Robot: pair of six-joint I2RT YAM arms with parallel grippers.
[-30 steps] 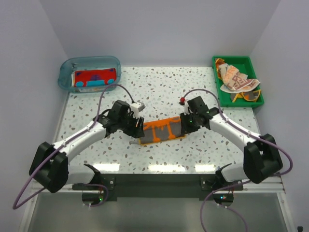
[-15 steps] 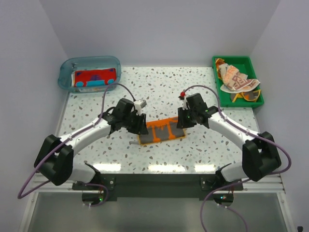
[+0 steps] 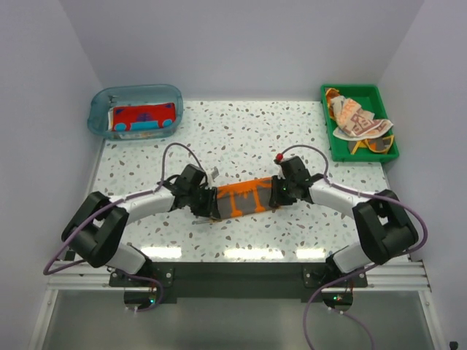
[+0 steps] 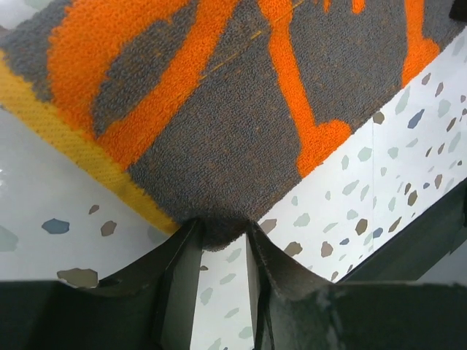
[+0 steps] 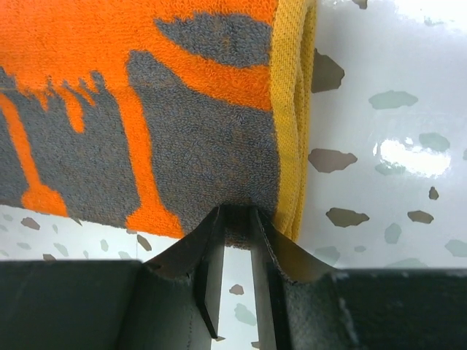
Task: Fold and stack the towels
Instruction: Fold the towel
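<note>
The towel is orange and dark grey with a yellow border; the table is white, speckled grey.

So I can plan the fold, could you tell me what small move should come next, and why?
Probably lift both corners together: the left gripper and right gripper each pinch a corner of the towel, which lies flat on the table.

L arm & R arm low, angled inward; L hand & R hand both pinched near-closed.
</note>
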